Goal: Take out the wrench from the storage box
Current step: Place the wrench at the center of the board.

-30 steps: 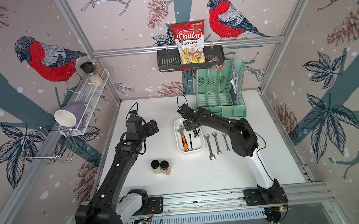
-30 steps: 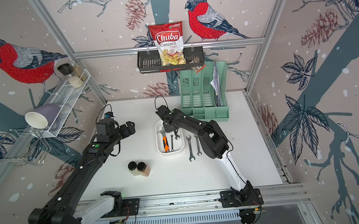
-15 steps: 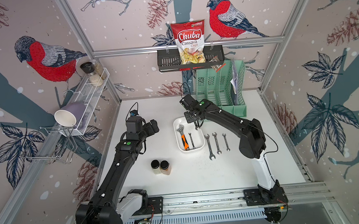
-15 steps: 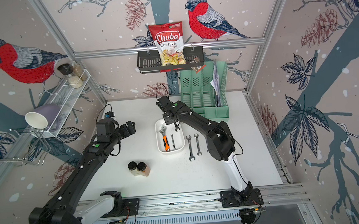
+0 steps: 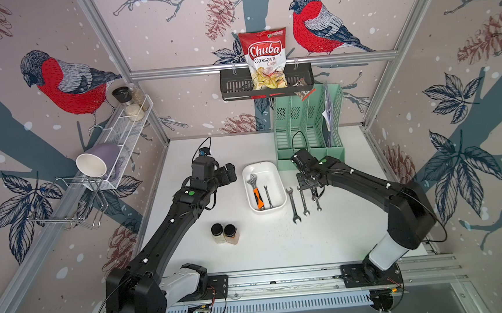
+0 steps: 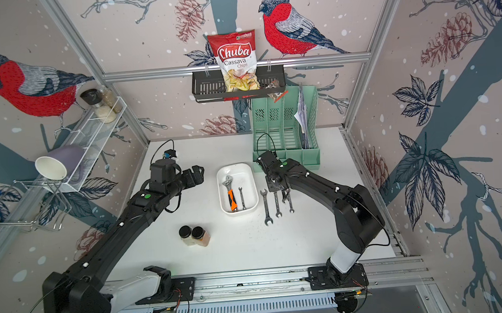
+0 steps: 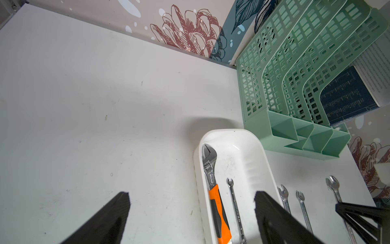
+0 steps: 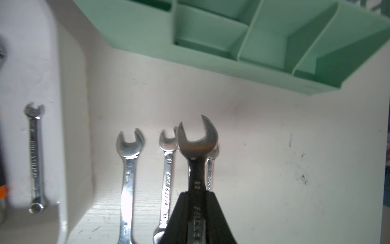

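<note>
Your right end effector (image 8: 198,195) swung clear of the storage box (image 5: 276,173), clamped on the wrench (image 8: 197,145) above the counter (image 5: 325,236); long axis ran front-to-back, open end toward the organizer (image 5: 310,156). Left end effector (image 7: 192,197) was open.

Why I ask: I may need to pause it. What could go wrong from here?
The right hand holds a wrench just over the three wrenches lying beside the box; released here, it could land on them and scatter the row. A small wrench and an adjustable wrench are still in the box, so the job may stop short.
</note>
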You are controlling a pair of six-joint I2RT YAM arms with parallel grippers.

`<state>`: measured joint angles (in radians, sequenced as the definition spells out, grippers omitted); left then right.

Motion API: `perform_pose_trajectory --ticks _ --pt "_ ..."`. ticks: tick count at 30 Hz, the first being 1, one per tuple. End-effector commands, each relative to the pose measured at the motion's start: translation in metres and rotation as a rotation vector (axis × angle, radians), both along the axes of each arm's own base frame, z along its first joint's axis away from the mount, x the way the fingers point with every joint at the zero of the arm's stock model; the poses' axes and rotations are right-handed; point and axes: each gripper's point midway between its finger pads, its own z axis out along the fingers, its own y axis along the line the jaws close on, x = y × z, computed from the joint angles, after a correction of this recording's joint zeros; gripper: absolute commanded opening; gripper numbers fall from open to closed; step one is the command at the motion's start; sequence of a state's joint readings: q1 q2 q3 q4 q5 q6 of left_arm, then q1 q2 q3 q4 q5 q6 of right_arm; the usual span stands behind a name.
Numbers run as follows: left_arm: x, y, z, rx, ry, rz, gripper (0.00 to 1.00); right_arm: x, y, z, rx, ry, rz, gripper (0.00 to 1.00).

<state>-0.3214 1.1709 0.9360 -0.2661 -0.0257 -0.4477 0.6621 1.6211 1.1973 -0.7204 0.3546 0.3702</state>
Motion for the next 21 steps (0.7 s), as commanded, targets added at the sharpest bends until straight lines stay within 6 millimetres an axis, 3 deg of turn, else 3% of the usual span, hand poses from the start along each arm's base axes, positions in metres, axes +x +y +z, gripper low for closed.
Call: perform_pose_trajectory --ticks 1,4,9,15,21 --pt "0.006 -0.012 0.013 -0.014 -0.043 -0.024 0.96 -0.004 -0.026 -0.016 0.009 -0.019 -0.090 0.16" --pt "0.008 -0.015 0.016 -0.009 -0.049 -0.035 0.96 -0.013 -0.049 -0.037 -0.026 0.020 -0.133 0.17" --pt "0.008 -0.019 0.008 -0.009 -0.060 -0.064 0.96 -0.013 -0.069 -0.055 -0.057 0.039 -0.153 0.17" --pt "0.008 -0.021 -0.004 0.002 -0.047 -0.081 0.96 -0.005 -0.068 -0.075 -0.087 0.074 -0.118 0.19" --pt "0.006 -0.021 -0.004 -0.004 -0.050 -0.085 0.96 0.000 -0.066 -0.088 -0.121 0.096 -0.073 0.21"
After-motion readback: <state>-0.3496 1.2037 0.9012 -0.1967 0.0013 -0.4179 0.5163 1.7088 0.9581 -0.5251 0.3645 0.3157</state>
